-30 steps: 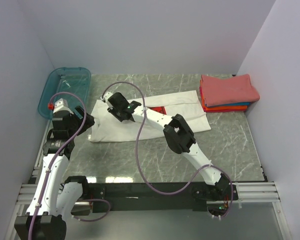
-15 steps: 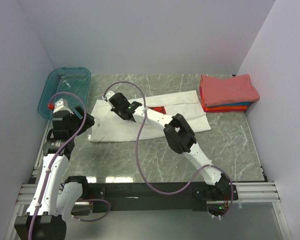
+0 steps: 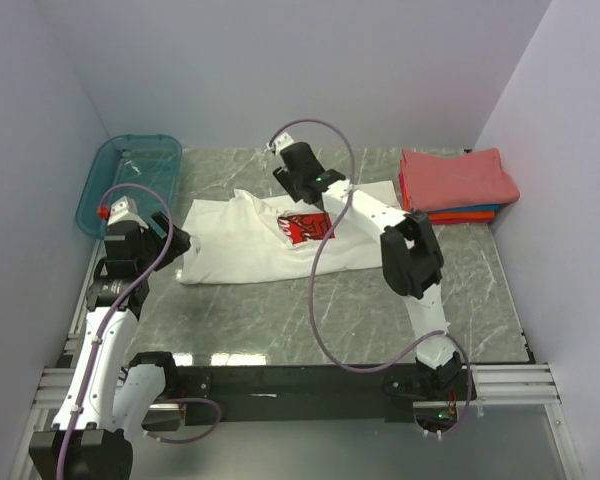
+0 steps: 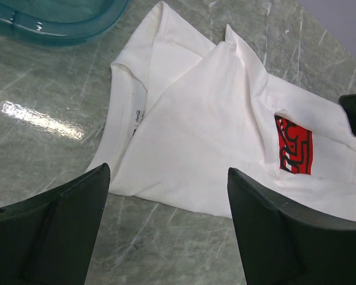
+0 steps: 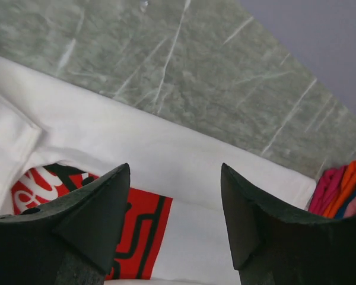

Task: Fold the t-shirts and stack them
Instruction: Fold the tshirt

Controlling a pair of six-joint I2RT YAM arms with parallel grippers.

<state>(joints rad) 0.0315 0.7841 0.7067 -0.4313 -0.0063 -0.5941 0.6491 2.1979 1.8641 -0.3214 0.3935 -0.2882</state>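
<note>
Right gripper (image 5: 175, 170): fingers apart, nothing between them. It hangs above the far edge of the white tee (image 3: 242, 248), just beyond the red print (image 3: 305, 227), with no visible contact. The right arm is stretched long: base near-right, elbow (image 3: 412, 262) raised mid-table, forearm reaching back-left to the wrist.

Left gripper (image 4: 167, 172): fingers spread wide, empty, off the cloth at the tee's left edge. The left arm is folded up close over its base, wrist next to the teal bin (image 3: 93, 192).

The tee lies left of centre on the table (image 3: 280, 315), collar to the left, rumpled, with a raised fold beside the print. The folded stack (image 3: 457, 182), coral-red on top, sits far right, close beside the tee.
</note>
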